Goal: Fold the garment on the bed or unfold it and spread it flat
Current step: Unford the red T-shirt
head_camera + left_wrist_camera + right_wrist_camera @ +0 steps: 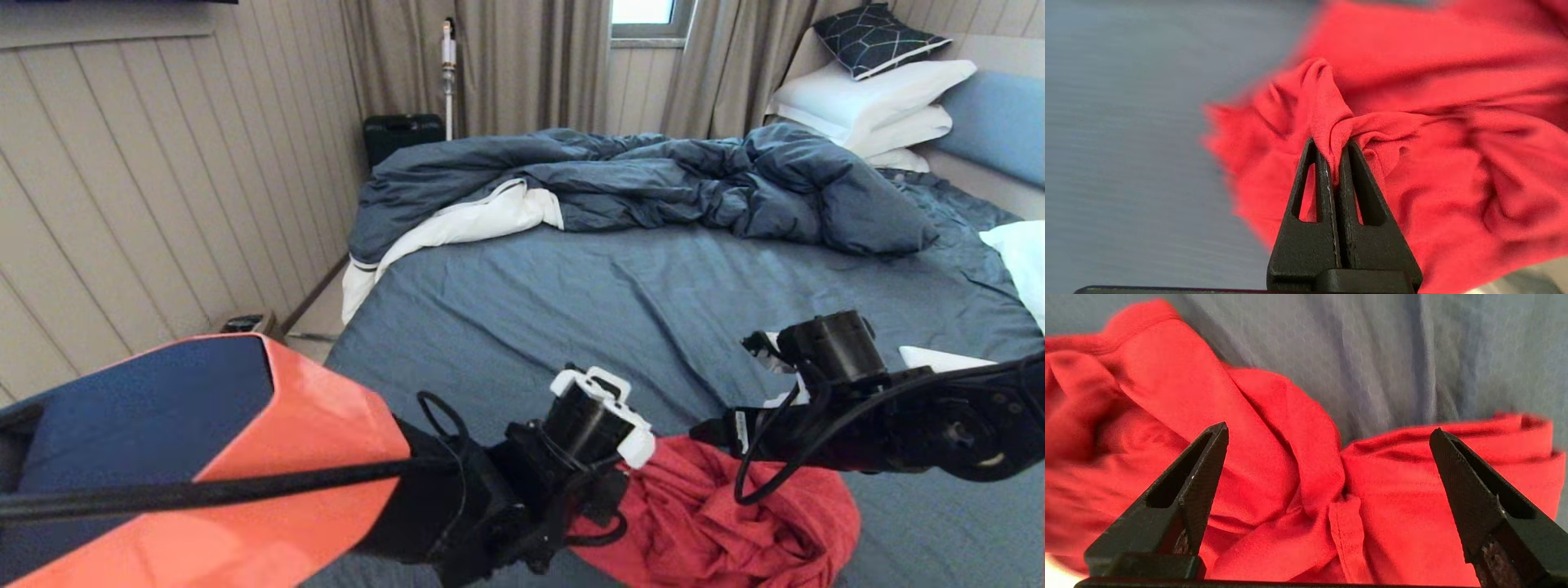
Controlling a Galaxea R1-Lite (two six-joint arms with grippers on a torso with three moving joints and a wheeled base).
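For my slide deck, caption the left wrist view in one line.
Left gripper shut on a pinched fold of the crumpled red T-shirt over the blue-grey sheet.

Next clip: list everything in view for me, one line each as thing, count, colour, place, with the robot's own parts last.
garment: one, red, crumpled on the bed's near edge
bed: one, blue-grey sheet, fills the middle
duvet: one, dark blue, rumpled at the far side
pillows: several, white with one dark patterned on top, far right
case: one, dark, on the floor by the curtains
left end effector: shut on the garment
right end effector: open above the garment
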